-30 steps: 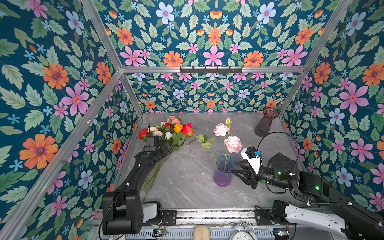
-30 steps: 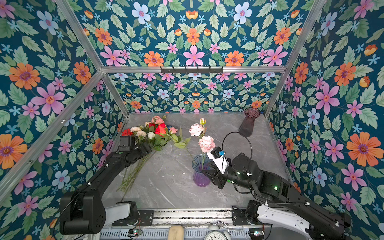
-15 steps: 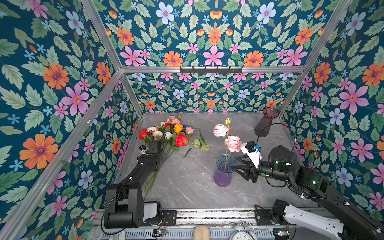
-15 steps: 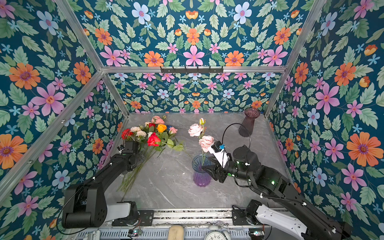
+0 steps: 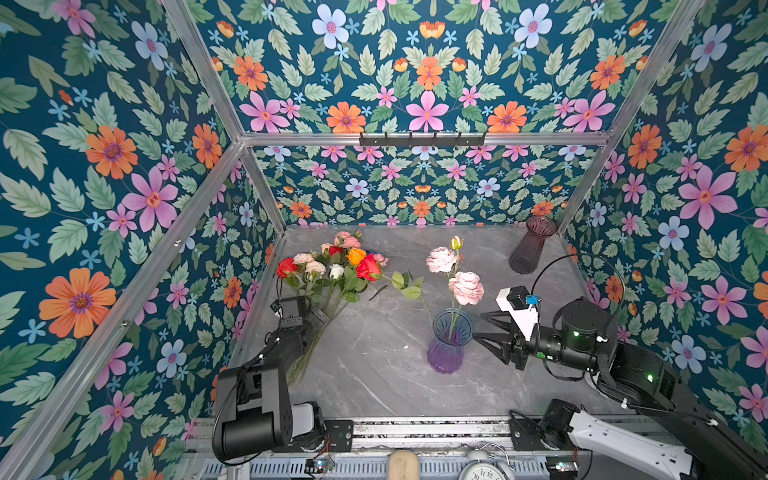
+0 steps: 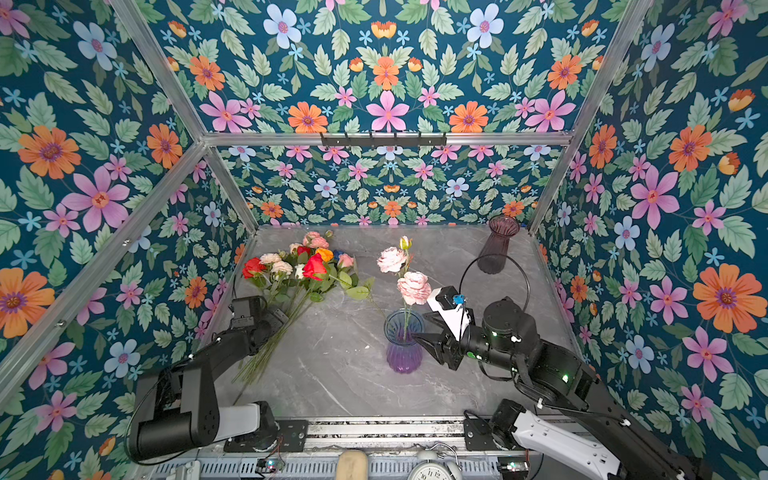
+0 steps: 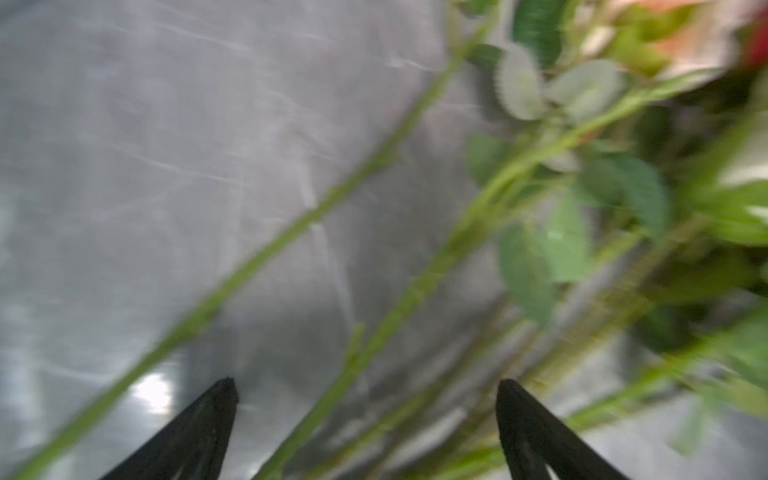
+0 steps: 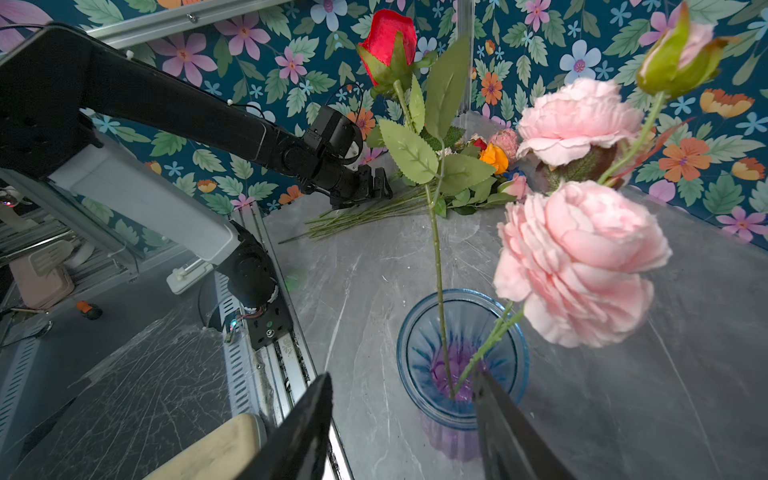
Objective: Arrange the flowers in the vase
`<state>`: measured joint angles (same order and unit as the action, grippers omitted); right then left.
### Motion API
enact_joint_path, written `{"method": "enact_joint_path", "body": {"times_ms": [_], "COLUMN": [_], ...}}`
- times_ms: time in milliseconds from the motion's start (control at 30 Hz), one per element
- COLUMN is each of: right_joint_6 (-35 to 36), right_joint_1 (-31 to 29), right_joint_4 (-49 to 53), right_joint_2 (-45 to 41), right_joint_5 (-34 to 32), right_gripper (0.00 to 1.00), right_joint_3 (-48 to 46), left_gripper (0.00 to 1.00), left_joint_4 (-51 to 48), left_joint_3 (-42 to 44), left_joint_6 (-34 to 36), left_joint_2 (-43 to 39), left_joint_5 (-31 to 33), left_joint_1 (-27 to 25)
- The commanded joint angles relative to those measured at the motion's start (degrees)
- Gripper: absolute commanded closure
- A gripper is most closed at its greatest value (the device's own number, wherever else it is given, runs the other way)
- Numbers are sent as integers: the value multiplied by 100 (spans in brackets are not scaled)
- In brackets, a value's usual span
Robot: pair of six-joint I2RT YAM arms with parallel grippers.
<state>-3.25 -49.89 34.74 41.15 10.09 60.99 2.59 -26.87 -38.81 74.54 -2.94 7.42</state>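
The blue and purple glass vase [image 5: 451, 343] [image 6: 402, 345] [image 8: 511, 365] stands mid-table. It holds a pink peony stem [image 5: 465, 286] [image 8: 582, 257] and a red rose [image 5: 368, 267] [image 8: 388, 39] that leans left. The other flowers [image 5: 332, 266] [image 6: 291, 266] lie in a bunch at the back left, their stems [image 7: 415, 286] pointing forward. My left gripper [image 5: 318, 318] [image 6: 278, 318] [image 7: 365, 384] hangs open just over those stems. My right gripper [image 5: 478, 326] [image 6: 420, 326] [image 8: 403, 376] is open just right of the vase, holding nothing.
A dark purple vase [image 5: 532, 245] [image 6: 496, 245] stands in the back right corner. Flowered walls enclose the grey table [image 5: 374, 374] on three sides. A metal rail, a clock [image 5: 484, 471] and a wooden handle [image 5: 401, 463] lie along the front edge.
My left gripper has dropped lower over the bunch's stems. My right gripper opened a little wider beside the vase. The red rose swayed slightly where it leans.
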Motion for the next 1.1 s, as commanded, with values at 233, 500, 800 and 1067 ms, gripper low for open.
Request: {"method": "enact_joint_path", "body": {"times_ms": [233, 500, 800, 1067], "right_joint_6": [44, 18, 26, 61], "right_joint_1": [-3, -1, -3, -3], "right_joint_4": [-168, -109, 6, -112], "right_joint_2": [183, 144, -14, -8], "right_joint_5": [-164, -244, -288, -252], "right_gripper": [44, 44, 44, 44], "right_joint_3": [54, 60, -17, -70], "left_gripper": [0, 1, 1, 1], "left_joint_4": [1093, 1124, -2477, -2403], "left_joint_3": [178, -398, -2399, -2483], "left_joint_6": [-1149, -1515, -346, -2], "left_joint_2": [431, 928, 973, 1179], "left_joint_5": [-1613, -1196, 1287, 1431], "left_joint_1": [-614, -1753, -1135, 549]}}
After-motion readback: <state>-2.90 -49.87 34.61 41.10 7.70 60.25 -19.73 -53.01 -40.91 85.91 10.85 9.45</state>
